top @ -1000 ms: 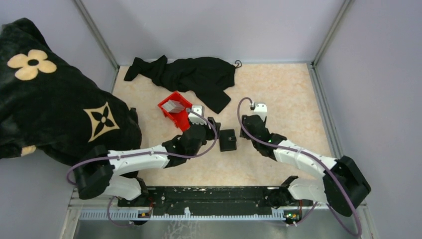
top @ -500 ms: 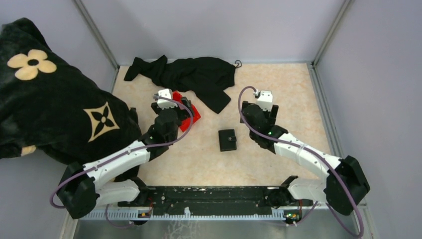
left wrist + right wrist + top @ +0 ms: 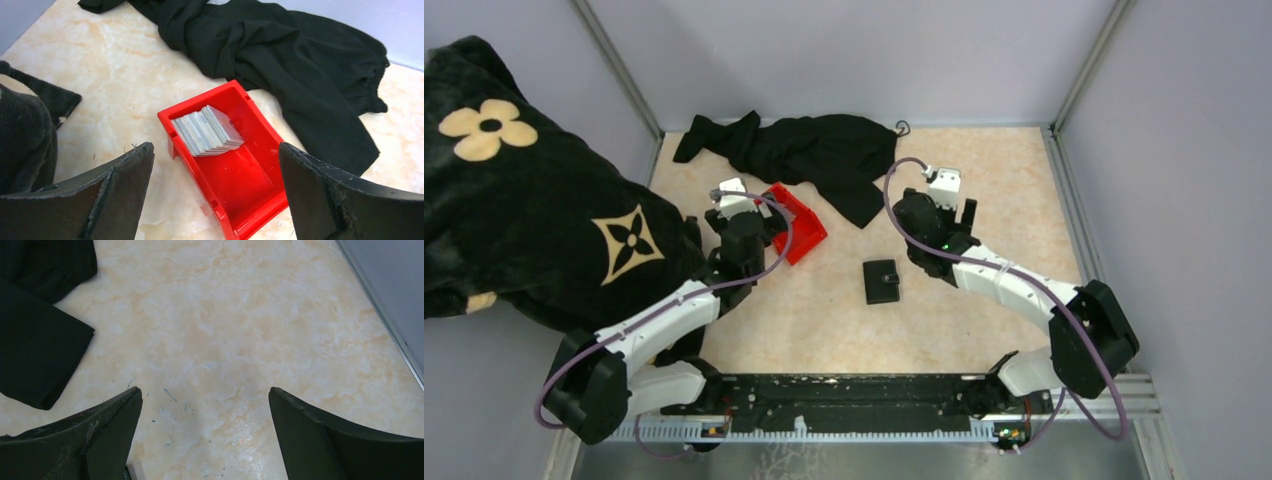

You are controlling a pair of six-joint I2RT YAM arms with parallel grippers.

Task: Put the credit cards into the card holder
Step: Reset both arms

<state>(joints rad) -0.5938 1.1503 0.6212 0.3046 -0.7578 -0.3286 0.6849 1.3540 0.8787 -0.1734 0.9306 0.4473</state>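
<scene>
The credit cards (image 3: 206, 131) are a stack of thin grey-white cards leaning in the far end of a red bin (image 3: 252, 197). In the top view the bin (image 3: 802, 228) partly shows beside my left gripper (image 3: 769, 222). In the left wrist view my left gripper (image 3: 214, 146) is open and empty, hovering just short of the bin, which lies between its fingers. The card holder (image 3: 882, 281) lies shut, flat and black, mid-table. My right gripper (image 3: 961, 213) is open and empty over bare table behind and right of the holder; it also shows in the right wrist view (image 3: 205, 390).
A black garment (image 3: 819, 150) is heaped at the back, its edge close behind the bin (image 3: 280, 55) and left of my right gripper (image 3: 35, 340). A black flower-patterned blanket (image 3: 514, 200) hangs over the left side. A metal wall rail (image 3: 380, 310) borders the right.
My left arm swung from beside the card holder leftward and back to the near-left of the red bin. My right gripper moved farther back, away from the holder. The holder has not moved.
</scene>
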